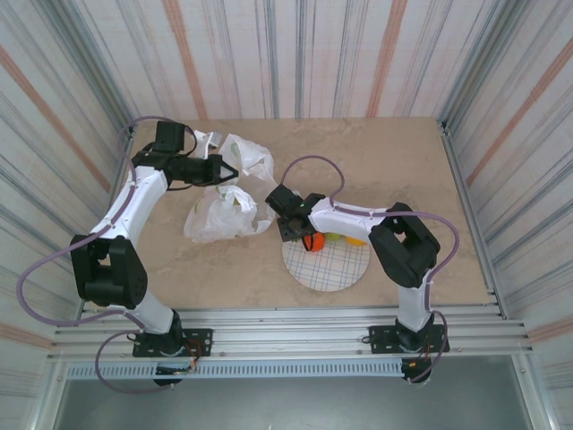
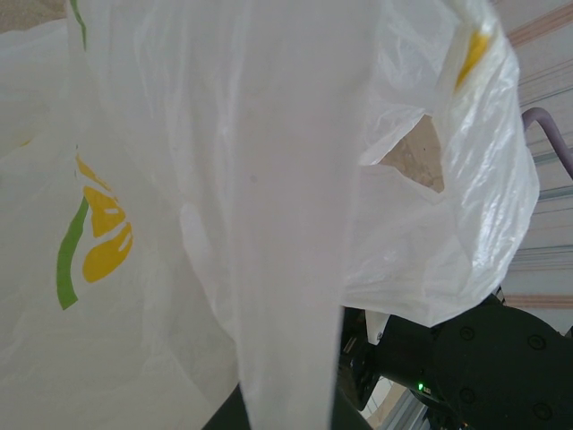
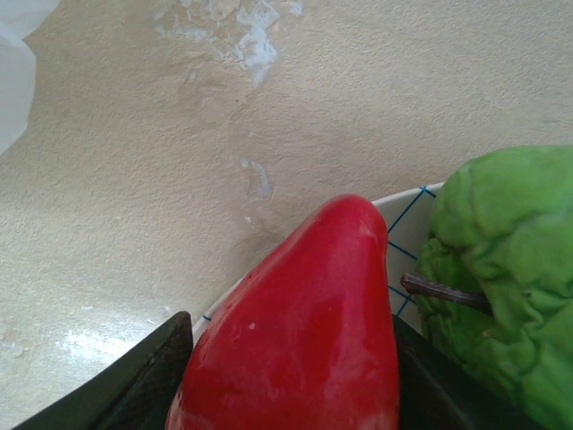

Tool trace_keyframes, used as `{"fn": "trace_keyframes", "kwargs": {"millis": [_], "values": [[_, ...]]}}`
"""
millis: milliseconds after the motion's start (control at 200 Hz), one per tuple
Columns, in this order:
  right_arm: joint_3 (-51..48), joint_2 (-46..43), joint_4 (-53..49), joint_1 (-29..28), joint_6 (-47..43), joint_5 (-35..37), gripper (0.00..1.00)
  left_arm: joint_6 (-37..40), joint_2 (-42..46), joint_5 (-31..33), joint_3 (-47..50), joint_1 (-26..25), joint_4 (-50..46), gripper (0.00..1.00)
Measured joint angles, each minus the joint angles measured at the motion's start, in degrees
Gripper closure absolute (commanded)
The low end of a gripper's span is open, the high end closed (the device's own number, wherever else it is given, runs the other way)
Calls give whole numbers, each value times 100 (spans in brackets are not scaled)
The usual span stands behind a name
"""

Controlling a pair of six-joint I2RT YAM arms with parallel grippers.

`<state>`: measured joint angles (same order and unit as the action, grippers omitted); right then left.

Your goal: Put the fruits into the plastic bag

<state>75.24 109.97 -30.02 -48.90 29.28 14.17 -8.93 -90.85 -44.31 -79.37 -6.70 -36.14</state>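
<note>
beige marble table (image 1: 403,170), striped walls around. grid plate (image 1: 331,273) sits nearest the bases, green pear (image 3: 492,287) on it. right gripper (image 3: 291,354) closing on a red fruit (image 3: 304,305) over the plate's far-left rim. farther left, plastic bag (image 1: 215,219) lies crumpled, left gripper (image 1: 226,168) pinching its far part.

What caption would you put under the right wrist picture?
Red fruit in the closing right tool, beside a green fruit on the plate.
</note>
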Motion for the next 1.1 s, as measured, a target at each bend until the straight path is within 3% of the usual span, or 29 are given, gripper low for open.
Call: {"fn": "trace_keyframes", "kwargs": {"millis": [245,436,616,777,1102], "values": [[-92,-286,52,0,-2,-24,52,0,2,-2,0,0,0,100],[-800,-1703,411,4,-46,-181,53,-2,2,-2,0,0,0,100],[-1475,-2785,1440,212,24,-848,54,-2,2,-4,0,0,0,100],[-1386,-2500,2332,352,264,-1325,55,-17,0,-4,0,-2,0,100],[-162,-885,3091,337,1355,-1604,57,-17,2,-7,0,-7,0,100]]}}
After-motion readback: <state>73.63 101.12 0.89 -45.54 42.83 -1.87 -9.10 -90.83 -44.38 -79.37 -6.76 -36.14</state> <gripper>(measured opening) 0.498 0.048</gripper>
